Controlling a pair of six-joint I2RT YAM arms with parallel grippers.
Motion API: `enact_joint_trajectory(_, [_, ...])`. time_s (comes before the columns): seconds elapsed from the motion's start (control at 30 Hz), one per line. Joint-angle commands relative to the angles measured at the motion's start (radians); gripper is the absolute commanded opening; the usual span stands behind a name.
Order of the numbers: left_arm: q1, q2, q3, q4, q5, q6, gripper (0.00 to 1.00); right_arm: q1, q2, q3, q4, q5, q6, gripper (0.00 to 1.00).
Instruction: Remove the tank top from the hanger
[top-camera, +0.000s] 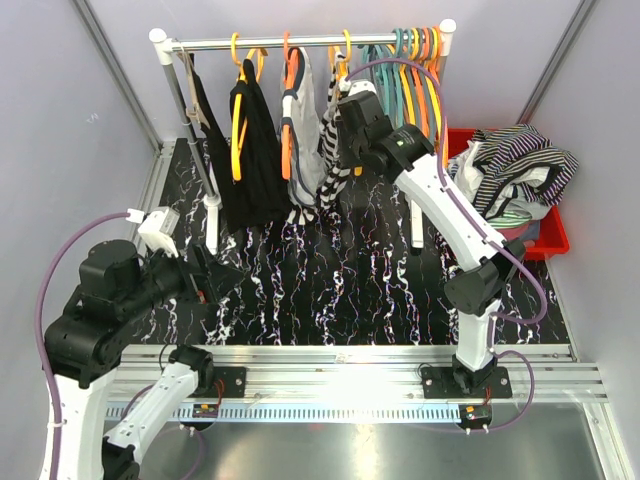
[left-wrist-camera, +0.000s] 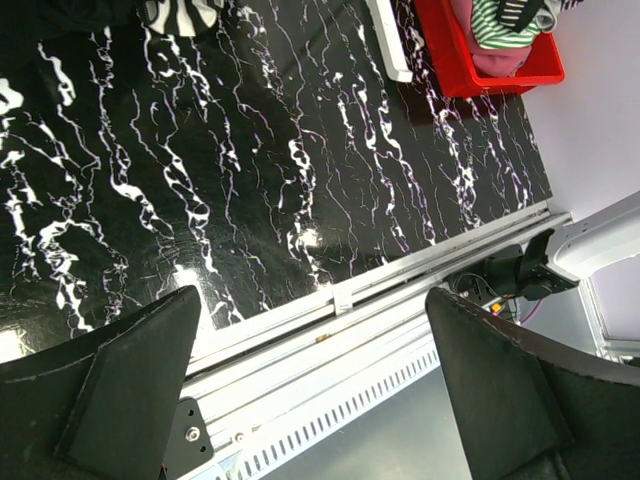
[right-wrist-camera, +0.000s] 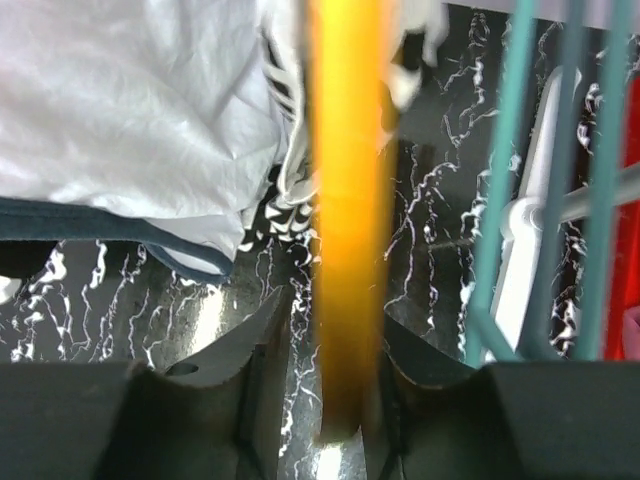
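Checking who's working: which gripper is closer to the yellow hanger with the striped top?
Right. The right gripper sits around the yellow hanger at the rack; the left gripper is open, high over the table.

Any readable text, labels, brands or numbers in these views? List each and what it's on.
None readable. No print shows on the hanging clothes, the orange hanger or the red bin.
The small coloured parts at the arm bases are too small to tell if they carry writing.

Jaws of my right gripper (right-wrist-camera: 335, 350) are flanking an orange hanger (right-wrist-camera: 345, 200), white garment (right-wrist-camera: 130, 110) crowding one side, teal hangers (right-wrist-camera: 500, 200) the other; black marble tabletop (right-wrist-camera: 130, 290) is lying open beneath.
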Motion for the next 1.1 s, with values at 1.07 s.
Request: enact_joint_trajectory(1.07, [-0.005, -0.032, -0.003, 0.098, 0.024, -0.039, 0.99, -0.030, -0.112, -0.105, 0.181, -0.144, -0.105, 0.47])
